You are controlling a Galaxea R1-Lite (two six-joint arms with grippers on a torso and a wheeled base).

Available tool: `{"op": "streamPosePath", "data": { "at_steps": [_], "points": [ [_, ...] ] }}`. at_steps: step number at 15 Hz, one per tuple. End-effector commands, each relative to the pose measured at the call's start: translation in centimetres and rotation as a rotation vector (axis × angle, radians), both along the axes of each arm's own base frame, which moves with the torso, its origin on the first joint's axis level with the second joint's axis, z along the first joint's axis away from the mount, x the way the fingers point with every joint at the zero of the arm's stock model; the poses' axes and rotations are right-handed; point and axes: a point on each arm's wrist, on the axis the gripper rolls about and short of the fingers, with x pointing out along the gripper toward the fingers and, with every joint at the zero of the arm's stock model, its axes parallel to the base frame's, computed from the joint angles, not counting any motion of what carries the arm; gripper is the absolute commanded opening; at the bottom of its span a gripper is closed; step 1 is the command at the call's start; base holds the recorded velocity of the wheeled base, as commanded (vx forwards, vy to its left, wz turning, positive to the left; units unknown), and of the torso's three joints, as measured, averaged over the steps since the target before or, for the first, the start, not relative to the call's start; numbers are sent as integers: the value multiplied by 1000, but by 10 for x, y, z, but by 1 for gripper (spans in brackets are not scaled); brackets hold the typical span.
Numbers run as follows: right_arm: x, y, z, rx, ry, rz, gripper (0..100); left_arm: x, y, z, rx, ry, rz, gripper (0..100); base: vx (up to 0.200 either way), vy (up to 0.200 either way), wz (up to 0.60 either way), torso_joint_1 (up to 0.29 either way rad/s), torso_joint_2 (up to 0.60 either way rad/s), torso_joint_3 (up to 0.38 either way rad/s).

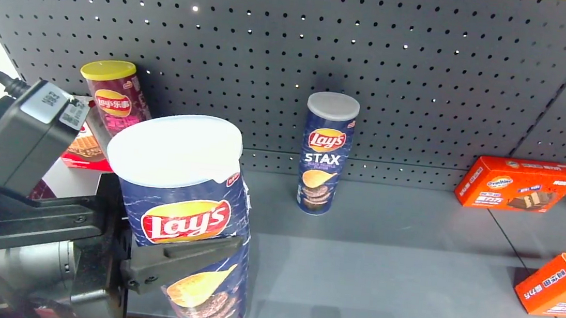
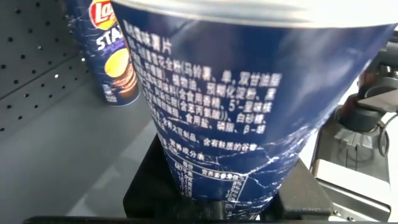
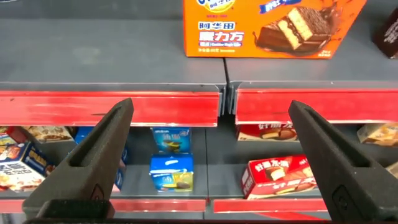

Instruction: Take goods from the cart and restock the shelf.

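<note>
My left gripper (image 1: 168,267) is shut on a dark blue chip can (image 1: 189,217) with a white lid, held upright just above the front left of the grey shelf (image 1: 381,272). In the left wrist view the held can (image 2: 236,106) is very close, its printed back facing the camera. A second blue can (image 1: 326,153) stands upright at the back middle of the shelf, also seen as a can (image 2: 112,56) beyond the held one. My right gripper (image 3: 211,155) is open, with nothing between its fingers, in front of the red shelf edge (image 3: 112,109).
A maroon can with a yellow lid (image 1: 114,96) leans at the back left, by a red box (image 1: 81,150). Orange boxes (image 1: 517,184) (image 1: 561,284) lie at the right. An orange box (image 3: 267,28) sits above lower shelves of small boxes (image 3: 171,171). The pegboard wall (image 1: 293,51) closes the back.
</note>
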Motion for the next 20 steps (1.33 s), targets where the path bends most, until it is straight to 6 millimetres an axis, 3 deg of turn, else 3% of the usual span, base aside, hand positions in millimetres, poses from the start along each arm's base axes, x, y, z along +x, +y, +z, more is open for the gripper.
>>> {"op": "streamPosePath", "data": {
  "at_steps": [1,3,4,5,7,10,14,18,20],
  "points": [
    [0,0,0,-3,1,-1,100,1,1,0,0,-1,10,0,0,0,0,0,0,0],
    [-1,0,9,-26,-11,-4,100,3,4,0,1,0,25,0,0,0,0,0,0,0],
    [5,1,61,-17,-10,30,100,4,3,3,-7,-8,25,0,0,0,0,0,0,0],
    [29,1,97,24,69,61,100,5,2,3,-5,-7,25,0,0,0,0,0,0,0],
    [34,4,129,7,18,209,100,4,3,-2,6,2,26,0,0,0,0,0,0,0],
    [68,10,166,-32,57,299,100,3,6,-1,4,-4,40,0,0,0,0,0,0,0],
    [121,41,174,-107,106,531,100,2,6,3,-4,-17,55,0,0,0,0,0,0,0],
    [173,67,170,-113,120,582,100,1,7,-1,3,-6,60,0,0,0,0,0,0,0],
    [211,83,163,-103,106,618,100,-2,10,-3,4,-3,66,0,0,0,0,0,0,0]
  ]
}}
